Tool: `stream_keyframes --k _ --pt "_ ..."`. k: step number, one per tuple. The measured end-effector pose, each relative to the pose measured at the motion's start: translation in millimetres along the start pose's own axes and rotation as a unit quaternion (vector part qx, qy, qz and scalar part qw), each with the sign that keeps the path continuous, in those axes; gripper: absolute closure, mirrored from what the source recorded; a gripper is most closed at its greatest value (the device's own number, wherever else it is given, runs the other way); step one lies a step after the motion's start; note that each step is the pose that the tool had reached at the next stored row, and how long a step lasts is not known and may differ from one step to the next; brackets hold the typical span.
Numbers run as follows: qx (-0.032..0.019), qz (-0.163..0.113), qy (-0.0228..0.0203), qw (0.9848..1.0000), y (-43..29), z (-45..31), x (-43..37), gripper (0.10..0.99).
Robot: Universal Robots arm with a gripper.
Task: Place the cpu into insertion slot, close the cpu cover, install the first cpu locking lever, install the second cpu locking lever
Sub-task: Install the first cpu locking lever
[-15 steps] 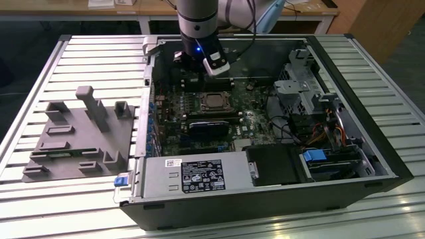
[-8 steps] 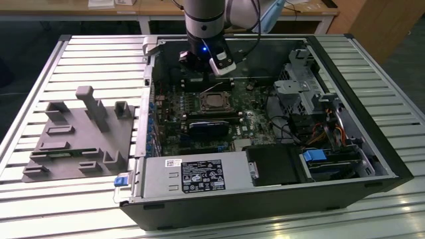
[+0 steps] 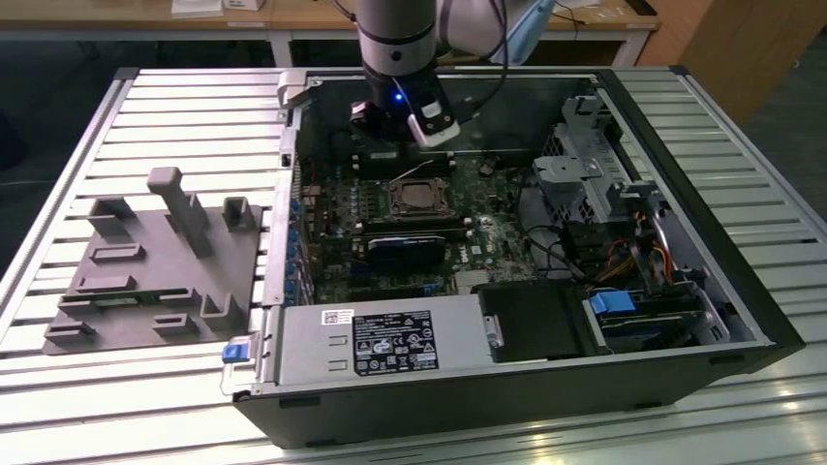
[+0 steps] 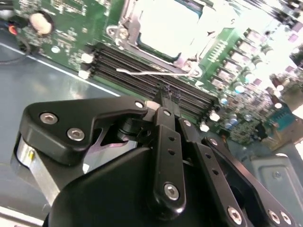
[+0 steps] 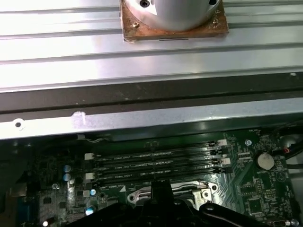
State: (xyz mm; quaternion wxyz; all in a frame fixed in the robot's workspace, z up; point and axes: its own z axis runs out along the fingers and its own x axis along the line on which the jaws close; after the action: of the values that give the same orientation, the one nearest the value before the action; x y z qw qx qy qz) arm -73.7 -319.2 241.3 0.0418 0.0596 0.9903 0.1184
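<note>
Gripper (image 4: 169, 94) fingers (image 4: 165, 118) are pressing shut with nothing visible between them, hanging over the memory slots (image 4: 123, 59) near a thin wire lever (image 4: 142, 73), while the cpu (image 4: 165, 23) is sitting in the slot (image 4: 188, 64) beyond, with the cover (image 4: 129, 21) framing it.

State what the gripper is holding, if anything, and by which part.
Nothing appears to be held. In the second wrist view the gripper is shut with nothing in it, and its tip is close to the wire lever.
</note>
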Motion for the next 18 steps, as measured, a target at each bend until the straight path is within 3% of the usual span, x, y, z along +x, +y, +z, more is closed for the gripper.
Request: stream_keyframes --k 8,11,13,18 --pt "-0.0061 -0.011 -0.0456 0.9989 -0.4 1.8 0.2 0.984" --pt "-0.008 -0.014 -0.0607 0.998 -0.7 2.6 0.2 0.984" --pt "-0.0089 -0.016 -0.0665 0.9976 -1.1 4.2 0.3 0.984" --pt "-0.0098 -0.018 -0.0737 0.9971 -2.7 9.8 0.7 0.984"
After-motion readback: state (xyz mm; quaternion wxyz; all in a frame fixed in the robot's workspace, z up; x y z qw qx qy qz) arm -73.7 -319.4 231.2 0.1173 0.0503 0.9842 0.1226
